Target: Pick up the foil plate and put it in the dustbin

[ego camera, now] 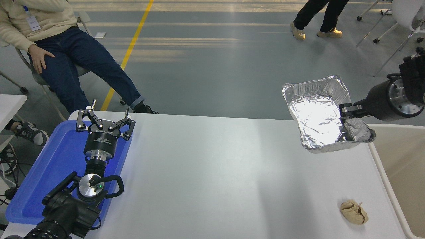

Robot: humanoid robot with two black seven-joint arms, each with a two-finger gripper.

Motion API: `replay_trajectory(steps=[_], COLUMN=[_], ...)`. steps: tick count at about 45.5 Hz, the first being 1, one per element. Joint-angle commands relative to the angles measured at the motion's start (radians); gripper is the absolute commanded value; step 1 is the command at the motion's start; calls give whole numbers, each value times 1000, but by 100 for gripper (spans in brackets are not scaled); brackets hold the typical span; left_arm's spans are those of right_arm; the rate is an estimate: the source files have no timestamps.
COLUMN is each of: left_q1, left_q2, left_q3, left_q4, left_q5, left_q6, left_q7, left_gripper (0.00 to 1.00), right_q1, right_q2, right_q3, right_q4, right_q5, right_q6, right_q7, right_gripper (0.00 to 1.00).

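The shiny foil plate (318, 116) hangs in the air over the table's far right corner, tilted with its open side toward me. My right gripper (348, 122) reaches in from the right edge and is shut on the plate's right rim. The beige dustbin (385, 166) stands just right of the table, its pale rim directly below and to the right of the plate. My left gripper (105, 121) stays parked, open, over the blue tray at the lower left.
A flat blue tray (49, 166) lies on the table's left side. A crumpled tan paper lump (354, 212) sits near the front right. A person sits at the far left; another person's legs move at the top right.
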Motion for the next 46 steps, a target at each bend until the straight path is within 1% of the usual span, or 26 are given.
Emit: replay_trajectory(steps=[1, 14, 17, 22, 24, 35, 41, 43, 46], left_q1=[0, 0, 0, 0, 0, 0, 0, 0, 0], left_q2=[0, 0, 0, 0, 0, 0, 0, 0, 0], left_q3=[0, -1, 0, 0, 0, 0, 0, 0, 0], left_q4=[0, 0, 0, 0, 0, 0, 0, 0, 0], left_q5=[0, 0, 0, 0, 0, 0, 0, 0, 0], left_q6=[-1, -1, 1, 1, 1, 1, 1, 1, 1], left_q7=[0, 0, 0, 0, 0, 0, -1, 0, -1], left_gripper=[100, 100, 100, 100, 100, 100, 100, 100, 100], right_q1=[16, 15, 10, 10, 10, 9, -19, -36, -85], right_q2=[0, -65, -78, -104, -127, -182, -187, -188, -230], right_q3=[-14, -28, -37, -80, -94, -145, -148, -148, -143], right_q4=[3, 8, 8, 8, 5, -30, -64, -83, -132], right_q5=[26, 22, -10, -157, -189, -211, -217, -228, -269], right_q6=[33, 38, 32, 18, 18, 19, 19, 19, 19], right_q7=[1, 3, 3, 3, 3, 4, 6, 4, 4], right_gripper=[0, 0, 0, 0, 0, 0, 0, 0, 0])
